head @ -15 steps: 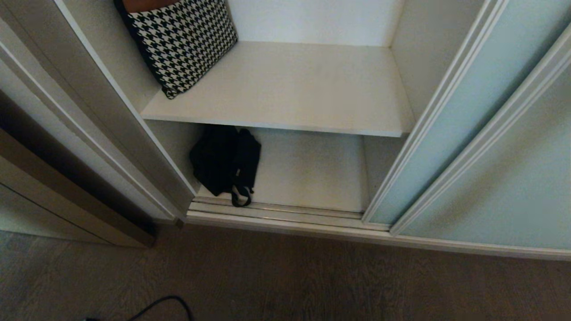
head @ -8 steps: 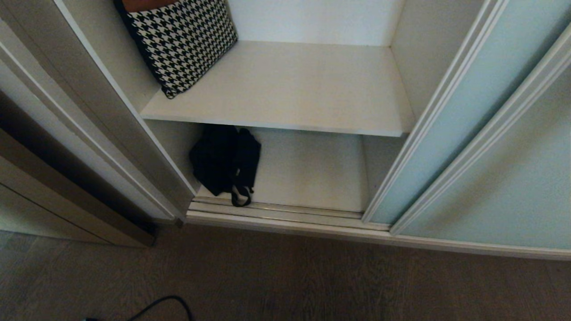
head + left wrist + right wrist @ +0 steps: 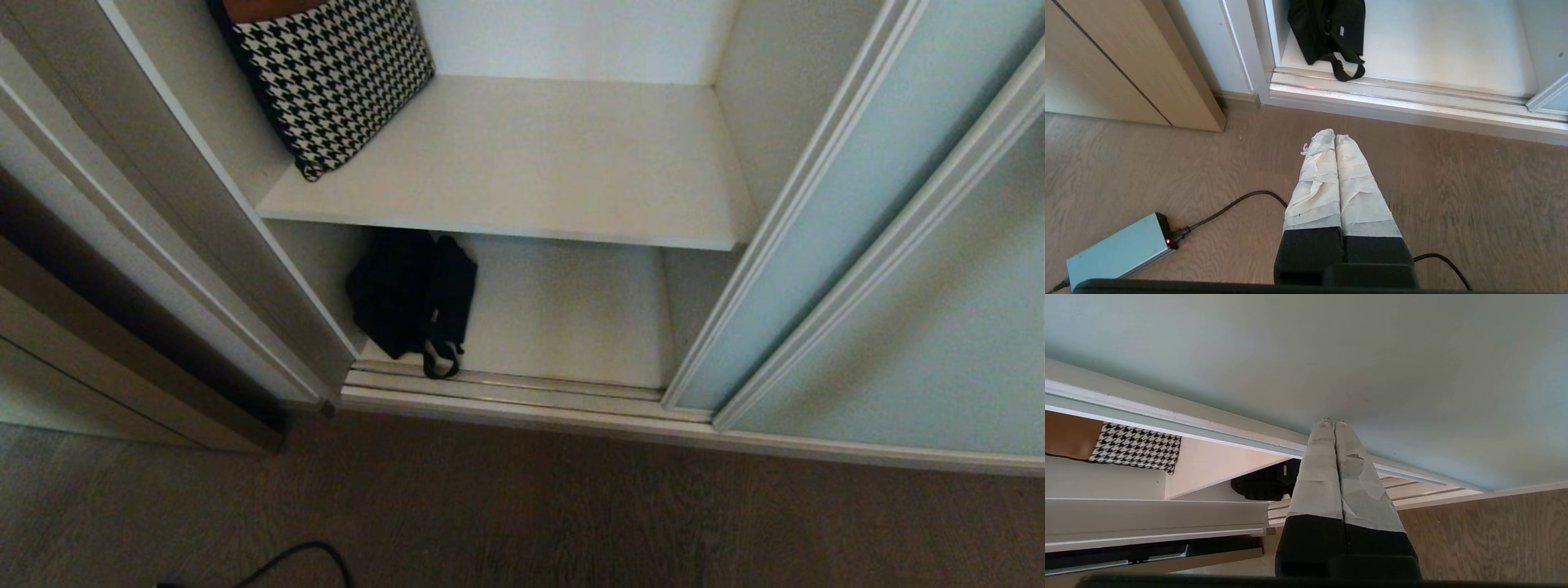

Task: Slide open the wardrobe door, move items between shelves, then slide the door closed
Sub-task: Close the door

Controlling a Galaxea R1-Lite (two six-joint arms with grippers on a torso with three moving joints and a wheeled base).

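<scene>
In the head view, the sliding wardrobe door (image 3: 824, 237) stood pushed to the right, overlapping a second mint-green panel (image 3: 939, 327) and leaving the left compartment exposed. The upper shelf (image 3: 531, 163) carried a black-and-white houndstooth cushion (image 3: 335, 77) leaning against the left wall, with a brown item (image 3: 261, 8) just above it at the frame edge. The black fabric bag (image 3: 412, 298) lay on the lower shelf (image 3: 571, 310), in its left front corner, partly under the upper board, with one strap loop (image 3: 441, 363) reaching to the bottom door track (image 3: 522, 384). A black cable (image 3: 294, 559) crossed the wood-grain floor (image 3: 571, 514). Neither arm appeared in this view. In the left wrist view, the left gripper (image 3: 1334, 136) hung above the floor well short of the wardrobe, its taped fingers (image 3: 1318, 179) pressed together and holding nothing. The bag (image 3: 1327, 28) lay ahead of it inside the compartment, the strap loop (image 3: 1347, 69) draped onto the track (image 3: 1392, 94). A flat grey power unit (image 3: 1116, 245) with a red indicator lay on the floor, with a cable (image 3: 1233, 202) plugged into it. In the right wrist view, the right gripper (image 3: 1333, 424) was clenched with nothing between its taped fingers (image 3: 1316, 473), the tips at or very near the door glass (image 3: 1331, 355); actual contact could not be confirmed. Beyond the door frame, the bag (image 3: 1263, 484) and the cushion (image 3: 1137, 447) remained visible in the open compartment.
</scene>
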